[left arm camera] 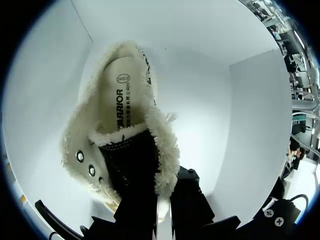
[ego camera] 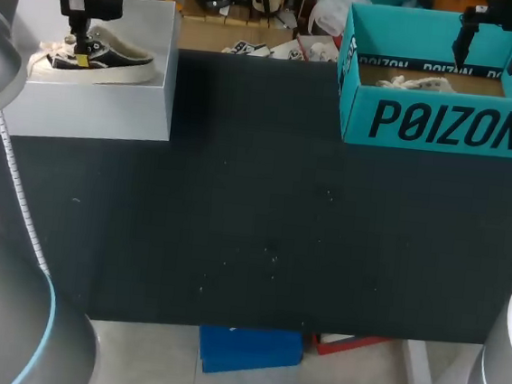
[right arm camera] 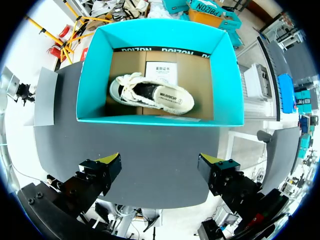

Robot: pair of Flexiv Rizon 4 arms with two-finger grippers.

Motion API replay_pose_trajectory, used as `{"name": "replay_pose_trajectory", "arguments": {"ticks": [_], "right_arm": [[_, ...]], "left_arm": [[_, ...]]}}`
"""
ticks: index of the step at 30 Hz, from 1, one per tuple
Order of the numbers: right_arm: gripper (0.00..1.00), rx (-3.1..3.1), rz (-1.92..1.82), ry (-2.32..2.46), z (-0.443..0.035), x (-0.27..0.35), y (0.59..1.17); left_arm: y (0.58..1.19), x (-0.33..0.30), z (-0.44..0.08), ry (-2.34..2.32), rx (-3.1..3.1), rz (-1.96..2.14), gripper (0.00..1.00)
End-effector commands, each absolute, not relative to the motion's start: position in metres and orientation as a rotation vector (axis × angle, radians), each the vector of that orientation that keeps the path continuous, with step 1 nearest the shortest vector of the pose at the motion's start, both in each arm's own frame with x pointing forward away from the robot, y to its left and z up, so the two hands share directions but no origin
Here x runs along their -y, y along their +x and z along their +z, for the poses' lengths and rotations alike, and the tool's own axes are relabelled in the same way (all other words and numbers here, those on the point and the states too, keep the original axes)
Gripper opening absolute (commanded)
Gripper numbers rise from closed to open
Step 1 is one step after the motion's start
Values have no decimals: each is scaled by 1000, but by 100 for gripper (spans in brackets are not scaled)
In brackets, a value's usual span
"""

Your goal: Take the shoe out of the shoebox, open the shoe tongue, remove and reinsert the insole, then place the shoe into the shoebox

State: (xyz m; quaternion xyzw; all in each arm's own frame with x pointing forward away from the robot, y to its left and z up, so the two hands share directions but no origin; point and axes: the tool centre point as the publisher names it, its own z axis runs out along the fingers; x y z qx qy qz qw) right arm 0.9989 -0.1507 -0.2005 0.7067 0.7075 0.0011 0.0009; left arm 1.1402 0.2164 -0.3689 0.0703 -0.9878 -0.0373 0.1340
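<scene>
A black low shoe point(ego camera: 96, 60) with cream fleece lining stands in an open white box point(ego camera: 92, 108) at the back left. My left gripper point(ego camera: 81, 46) comes down on it from above. In the left wrist view the shoe point(left arm camera: 120, 100) shows its insole and black tongue, and my left gripper point(left arm camera: 162, 212) is shut on the fleece edge beside the tongue, its yellow tips hidden. The teal shoebox point(ego camera: 443, 128) sits at the back right with a second shoe point(right arm camera: 150, 95) lying inside. My right gripper point(ego camera: 497, 47) hangs open above the shoebox point(right arm camera: 155, 119), holding nothing.
The dark table top point(ego camera: 261, 229) stretches between the white box and the shoebox. Brown paper and a white card line the shoebox floor under the second shoe.
</scene>
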Motion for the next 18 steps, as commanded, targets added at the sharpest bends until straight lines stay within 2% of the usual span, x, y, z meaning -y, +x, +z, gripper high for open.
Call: {"name": "replay_pose_trajectory", "arguments": {"ticks": [1,18], "right_arm": [[100,-2221,2,2220,-200,150,999],[100,-2221,2,2220,-200,150,999]], "left_arm": [[1140,-216,-334,187,2831,-134,0],[1113,-204,-202,285,2996,-131,0]]}}
